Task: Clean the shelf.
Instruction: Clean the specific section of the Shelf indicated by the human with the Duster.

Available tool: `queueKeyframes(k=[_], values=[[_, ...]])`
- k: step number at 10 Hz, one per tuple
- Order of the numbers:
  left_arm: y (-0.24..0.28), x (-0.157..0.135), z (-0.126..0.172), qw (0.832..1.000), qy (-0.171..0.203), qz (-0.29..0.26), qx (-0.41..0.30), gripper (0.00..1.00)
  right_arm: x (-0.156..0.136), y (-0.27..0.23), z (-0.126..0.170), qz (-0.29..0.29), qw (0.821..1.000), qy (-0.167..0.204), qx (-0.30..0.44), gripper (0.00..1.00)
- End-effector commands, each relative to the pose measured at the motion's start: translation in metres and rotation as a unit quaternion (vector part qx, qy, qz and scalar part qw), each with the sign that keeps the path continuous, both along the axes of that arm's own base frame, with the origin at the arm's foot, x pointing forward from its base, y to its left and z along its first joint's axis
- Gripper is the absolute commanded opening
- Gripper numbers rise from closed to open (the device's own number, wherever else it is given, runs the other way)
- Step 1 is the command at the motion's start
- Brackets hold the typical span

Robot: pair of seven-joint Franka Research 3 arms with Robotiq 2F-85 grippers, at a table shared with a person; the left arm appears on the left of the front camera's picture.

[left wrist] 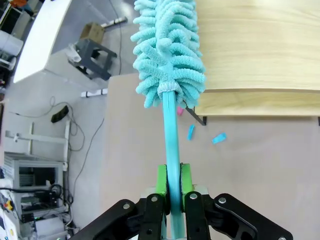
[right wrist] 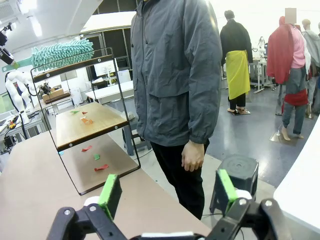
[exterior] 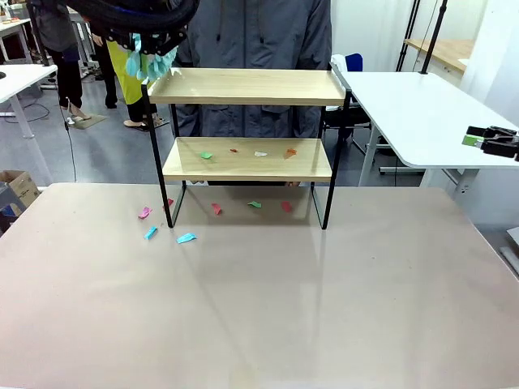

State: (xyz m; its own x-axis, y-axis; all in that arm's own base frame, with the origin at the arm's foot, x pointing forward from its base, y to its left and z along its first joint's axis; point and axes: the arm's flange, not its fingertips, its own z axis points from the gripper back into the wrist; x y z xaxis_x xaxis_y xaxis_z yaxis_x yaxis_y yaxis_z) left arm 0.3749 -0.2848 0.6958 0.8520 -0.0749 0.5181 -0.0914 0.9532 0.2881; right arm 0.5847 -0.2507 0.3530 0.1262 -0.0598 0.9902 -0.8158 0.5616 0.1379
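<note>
Item 1. Shelf (exterior: pixel 247 158): two light wooden boards in a thin black frame, standing upright on the far part of the table (exterior: pixel 259 308), near its middle, directly in front of a person in a grey jacket (exterior: pixel 259 49). Top board bare.

Item 2. Paper scraps (exterior: pixel 206 155): green, red, white and orange pieces scattered on the lower board; red and green pieces on the table under the shelf; one pink (exterior: pixel 144 212) and two blue (exterior: pixel 186 238) just beside the front left leg.

Item 3. Duster (left wrist: pixel 167 50): teal, fluffy head on a teal handle, head lying along the left end of the top board; contact with the wood could not be told.

Item 4. Left gripper (left wrist: pixel 173 175): green pads pressed narrow against the duster's handle, holding it.

Item 5. Right gripper (right wrist: pixel 168 192): fingers spread wide, nothing between them, well apart from the shelf, facing the person, whose hand (right wrist: pixel 192 156) hung at the side
</note>
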Motion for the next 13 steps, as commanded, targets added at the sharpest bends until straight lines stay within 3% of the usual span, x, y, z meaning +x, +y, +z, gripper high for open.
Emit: queueKeyframes(k=[1,2,3,4,6,8,10,13], values=[[0.0,-0.004,0.004,1.0,-0.004,-0.002,-0.001,0.13,0.001,0.001,0.003,-0.001,1.0,-0.004,0.001,1.0],[0.0,-0.016,0.014,0.993,-0.034,-0.086,-0.068,0.13,0.001,0.001,0.003,-0.001,1.0,-0.004,0.001,1.0],[0.025,-0.016,0.023,0.978,-0.029,-0.156,-0.134,0.13,0.001,0.001,0.003,-0.001,1.0,-0.004,0.001,1.0],[0.052,-0.021,0.025,0.972,-0.032,-0.164,-0.163,0.13,0.001,0.001,0.003,-0.001,1.0,-0.004,0.001,1.0],[0.087,-0.037,0.029,0.942,-0.031,-0.258,-0.215,0.13,0.001,0.001,0.003,-0.001,1.0,-0.004,0.001,1.0],[0.113,-0.053,0.036,0.892,-0.004,-0.389,-0.228,0.13,0.001,0.001,0.003,-0.001,1.0,-0.004,0.001,1.0],[0.126,-0.068,0.04,0.855,0.023,-0.465,-0.227,0.13,0.001,0.001,0.003,-0.001,1.0,-0.004,0.001,1.0],[0.138,-0.08,0.012,0.823,0.073,-0.549,-0.124,0.13,0.001,0.001,0.003,-0.001,1.0,-0.004,0.001,1.0]])
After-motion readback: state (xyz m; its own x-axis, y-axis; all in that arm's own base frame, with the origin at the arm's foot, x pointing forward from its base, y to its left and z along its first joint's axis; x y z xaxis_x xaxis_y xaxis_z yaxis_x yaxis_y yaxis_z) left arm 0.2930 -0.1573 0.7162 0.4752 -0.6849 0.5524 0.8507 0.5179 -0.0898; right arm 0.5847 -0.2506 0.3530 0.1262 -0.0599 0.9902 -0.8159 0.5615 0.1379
